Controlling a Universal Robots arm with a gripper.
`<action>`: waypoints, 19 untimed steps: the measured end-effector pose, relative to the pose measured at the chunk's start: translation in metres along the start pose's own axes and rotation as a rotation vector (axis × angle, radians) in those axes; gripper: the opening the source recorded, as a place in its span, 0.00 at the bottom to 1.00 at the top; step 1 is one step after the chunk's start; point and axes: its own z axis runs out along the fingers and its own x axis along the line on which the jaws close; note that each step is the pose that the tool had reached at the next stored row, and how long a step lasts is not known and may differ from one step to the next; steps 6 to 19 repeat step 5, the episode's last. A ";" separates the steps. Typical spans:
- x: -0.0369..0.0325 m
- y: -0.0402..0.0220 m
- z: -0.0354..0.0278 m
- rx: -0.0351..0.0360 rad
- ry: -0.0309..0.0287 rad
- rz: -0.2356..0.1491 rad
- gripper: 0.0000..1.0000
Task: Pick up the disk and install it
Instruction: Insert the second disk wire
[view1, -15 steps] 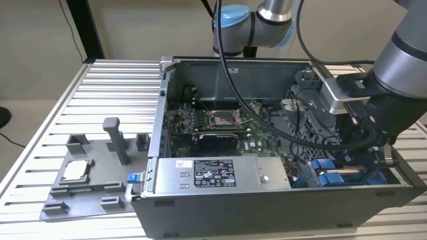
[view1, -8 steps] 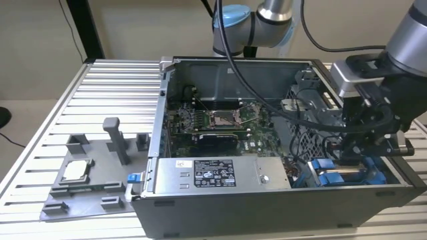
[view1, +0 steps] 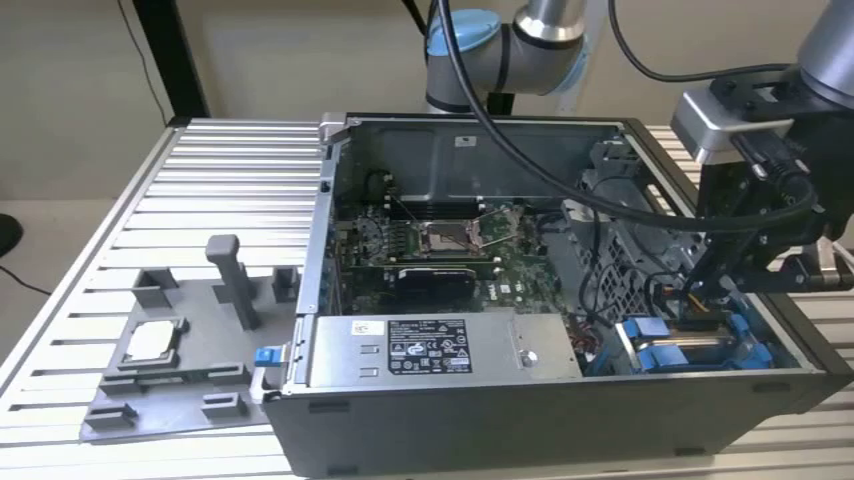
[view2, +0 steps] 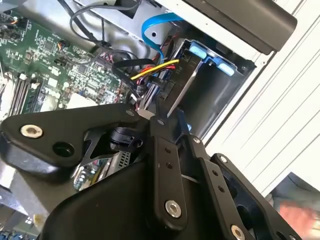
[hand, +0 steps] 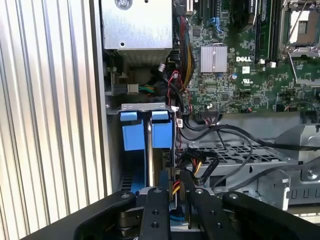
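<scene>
Soft, even overhead light fills the exterior view — the open grey metal computer case (view1: 561, 300) is shadowed inside and the ribbed aluminium table (view1: 200, 190) carries a pale sheen. In the second wrist view the table's slats (view2: 280, 120) wash out white — the black linkage up close is soft. The first wrist view is crisp on the green circuit board (hand: 240, 85).
</scene>
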 end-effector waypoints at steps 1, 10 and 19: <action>0.0000 0.0000 -0.0001 0.0000 -0.0002 0.000 1.00; 0.0000 0.0000 0.0000 -0.0001 -0.0013 0.000 1.00; 0.0000 0.0000 0.0000 -0.0001 -0.0013 0.000 1.00</action>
